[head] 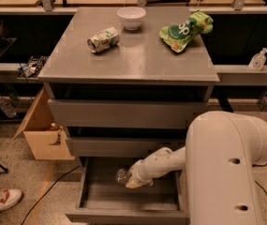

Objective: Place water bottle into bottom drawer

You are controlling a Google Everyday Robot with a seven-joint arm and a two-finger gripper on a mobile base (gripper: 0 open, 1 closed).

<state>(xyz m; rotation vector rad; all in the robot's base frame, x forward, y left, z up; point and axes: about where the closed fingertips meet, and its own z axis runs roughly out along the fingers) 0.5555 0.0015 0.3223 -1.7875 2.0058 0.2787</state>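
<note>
The bottom drawer [95, 198] is pulled open at the foot of the grey cabinet, a shallow grey tray. My white arm reaches down into it from the right. The gripper [129, 179] is inside the drawer near its middle. The water bottle [122, 175] shows as a small clear shape at the gripper's tip, low over the drawer floor; only part of it shows, the rest is hidden by the gripper.
The cabinet top [133, 62] holds a crushed green-white can [103, 39], a white bowl [131, 17] and a green chip bag [185, 29]. Two wider drawers are shut above. A cardboard box [43, 136] stands left. A shoe [2, 199] is at lower left.
</note>
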